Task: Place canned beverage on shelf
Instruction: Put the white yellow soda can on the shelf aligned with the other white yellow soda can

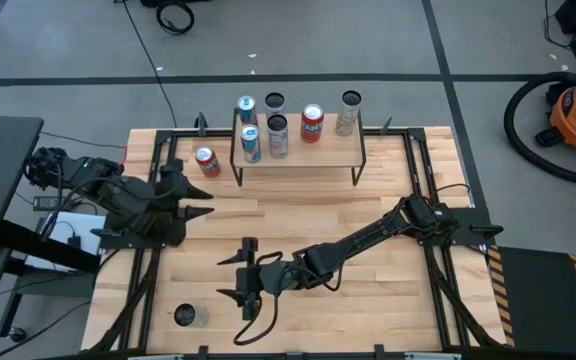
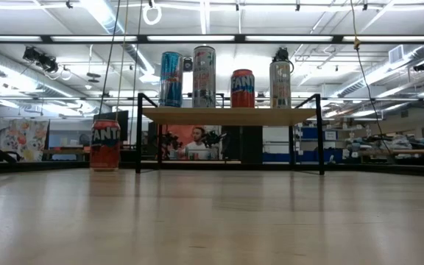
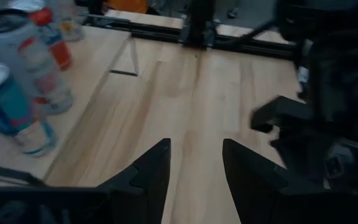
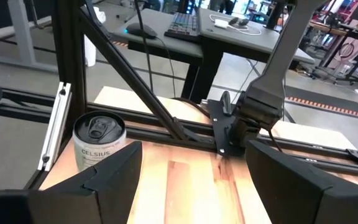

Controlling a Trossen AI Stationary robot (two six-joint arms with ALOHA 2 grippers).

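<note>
My right hand (image 1: 240, 280) sits high over the near part of the surface (image 1: 308, 215), fingers apart and empty, facing the silver Celsius can (image 4: 98, 149) at the near-left corner. My left hand (image 3: 194, 171) waits by the left edge, fingers apart, empty too. The shelf (image 1: 298, 155) at the far side already carries several cans; a red Fanta can (image 1: 206, 161) stands beside it. I reckon a skewed approach could topple the silver can.

The cans (image 3: 23, 93) in the left wrist view are blurred, their labels unreadable and partly cut off.
</note>
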